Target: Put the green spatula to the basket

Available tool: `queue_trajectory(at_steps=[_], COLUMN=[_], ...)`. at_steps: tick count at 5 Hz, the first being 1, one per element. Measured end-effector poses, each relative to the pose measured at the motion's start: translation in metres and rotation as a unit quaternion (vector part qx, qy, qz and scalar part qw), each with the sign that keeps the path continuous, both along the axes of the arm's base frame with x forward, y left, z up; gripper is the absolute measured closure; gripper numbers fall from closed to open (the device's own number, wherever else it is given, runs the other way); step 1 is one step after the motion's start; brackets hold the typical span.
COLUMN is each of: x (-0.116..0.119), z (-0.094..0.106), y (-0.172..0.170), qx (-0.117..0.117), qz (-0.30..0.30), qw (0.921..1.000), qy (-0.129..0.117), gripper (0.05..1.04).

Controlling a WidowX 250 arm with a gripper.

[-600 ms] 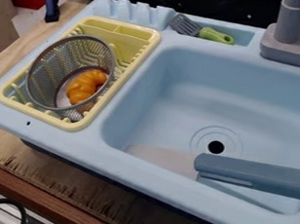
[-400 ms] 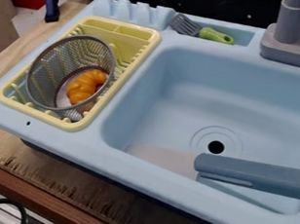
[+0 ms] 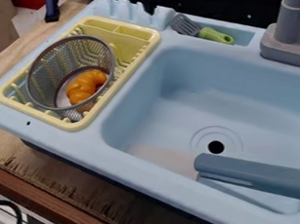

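Jaw state: cannot be determined. Offsets from the jaws likewise cannot be determined; positions below are referenced to the sink unit.

At far left, a black cable [image 3: 20,219] curves at the lower corner, in front of the wooden counter [image 3: 44,178]. Above, near the top edge, a dark blue upright part [image 3: 52,8] stands behind the left end of the light-blue sink unit [image 3: 70,142].

A yellow dish rack [image 3: 83,123] is seated on the left deck of the unit. The grey mesh basket [image 3: 45,75] rests in the rack, tilted, with its round opening turned toward the camera. An orange croissant-shaped piece [image 3: 82,87] lies inside the basket.

Next to the right is the basin [image 3: 206,87]. Beyond its rear rim, the green spatula [image 3: 216,36] lies in the recess of the rear deck, to the right of the rack and outside the basket. Its dark slotted blade points left and rearward; its green handle points right and forward.

The round drain opening [image 3: 215,147] is in the basin floor. A slate-grey elongated part [image 3: 262,176] extends across the front right of the basin. A grey faucet [image 3: 291,34] stands upright at the rear right.
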State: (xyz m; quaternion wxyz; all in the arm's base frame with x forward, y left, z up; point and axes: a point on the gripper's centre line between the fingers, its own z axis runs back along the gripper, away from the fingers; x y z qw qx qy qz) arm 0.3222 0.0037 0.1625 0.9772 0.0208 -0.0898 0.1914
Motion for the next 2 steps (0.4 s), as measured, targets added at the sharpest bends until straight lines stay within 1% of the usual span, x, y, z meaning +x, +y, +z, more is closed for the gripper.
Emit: queue_trajectory(at_steps=[1, 2], x=[0.012, 0.019], z=[-0.013, -0.025], y=[0.013, 0.017], qx=[0.011, 0.008], qz=[0.049, 0.077], qw=[0.9986, 0.9968], qy=[-0.015, -0.018], gripper=[0.087, 0.087])
